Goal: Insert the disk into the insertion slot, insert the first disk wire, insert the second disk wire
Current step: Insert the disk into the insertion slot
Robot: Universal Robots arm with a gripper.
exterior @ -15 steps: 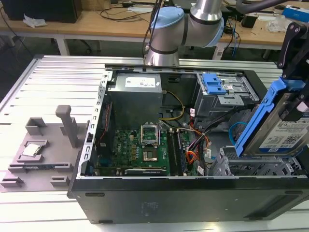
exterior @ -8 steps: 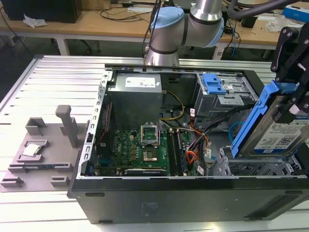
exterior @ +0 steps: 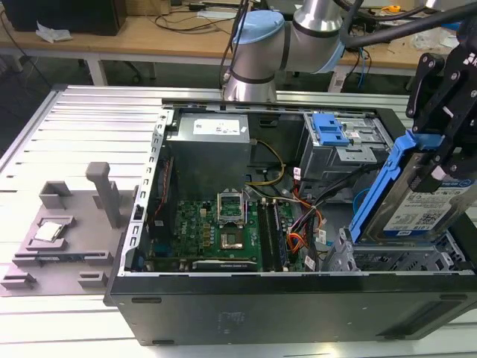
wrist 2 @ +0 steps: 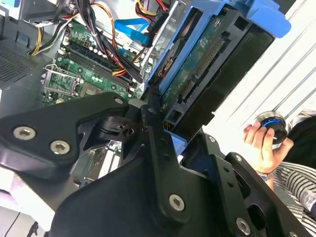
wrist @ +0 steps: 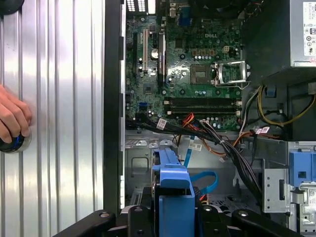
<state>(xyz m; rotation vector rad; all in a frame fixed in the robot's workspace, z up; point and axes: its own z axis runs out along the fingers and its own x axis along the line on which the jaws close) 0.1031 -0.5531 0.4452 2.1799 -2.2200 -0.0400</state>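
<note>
In the exterior view the disk (exterior: 421,205), a silver drive with a white-and-blue label in a bright blue carrier, hangs tilted on edge over the case's front corner on the exterior view's right. My gripper (exterior: 445,165) is shut on its upper end. Just below it lies the insertion slot (exterior: 395,259), a light grey perforated metal cage. The second wrist view looks along the disk's (wrist 2: 207,64) green circuit-board side between my black fingers (wrist 2: 154,129). In the first wrist view the blue carrier (wrist: 173,190) juts out from the gripper (wrist: 173,219) over the cage (wrist: 140,163).
The open case holds a green motherboard (exterior: 223,231), a power supply (exterior: 209,149), a larger grey cage with a blue clip (exterior: 339,138) and loose cables, among them a blue one (wrist: 203,178). A person's hand (wrist 2: 259,143) holds a round device beside the case. A grey fixture (exterior: 67,224) sits at the exterior view's left.
</note>
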